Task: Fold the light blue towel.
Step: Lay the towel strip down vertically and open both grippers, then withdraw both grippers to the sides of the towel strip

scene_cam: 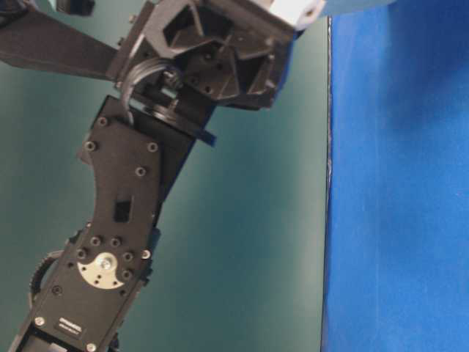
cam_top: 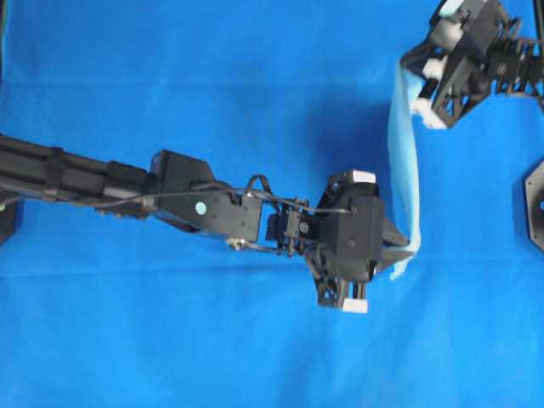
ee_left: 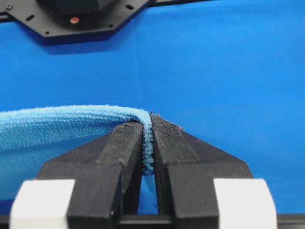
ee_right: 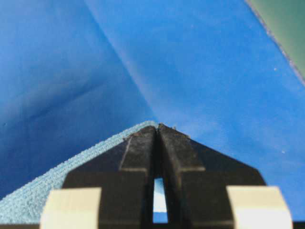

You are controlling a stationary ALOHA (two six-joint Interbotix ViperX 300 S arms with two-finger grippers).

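Left fingers [ee_left: 147, 143]: pressing together on one corner of the light blue towel [cam_top: 405, 161], the fabric edge showing sandwiched between the two black pads in the left wrist view.

Right fingers [ee_right: 158, 143]: also pinching a towel corner, the pale terry cloth trailing off to the left of the tips in the right wrist view.

Towel: hanging clear of the surface as a narrow band between the two grips, running from near the far right corner of the surface toward its middle-right. Judged reason: the two arms are holding neighbouring corners up and apart so the cloth is hanging flat and taut, ready to be laid down or doubled over.

Left arm [cam_top: 170, 197]: stretching in from the left edge across the middle of the surface.

Right arm [cam_top: 476, 51]: sitting at the far right corner, its wrist filling most of the table-level view.

Table cloth [cam_top: 212, 76]: deep blue, covering the surface, lying beneath both arms.

Fold: not yet made, by the look of it.
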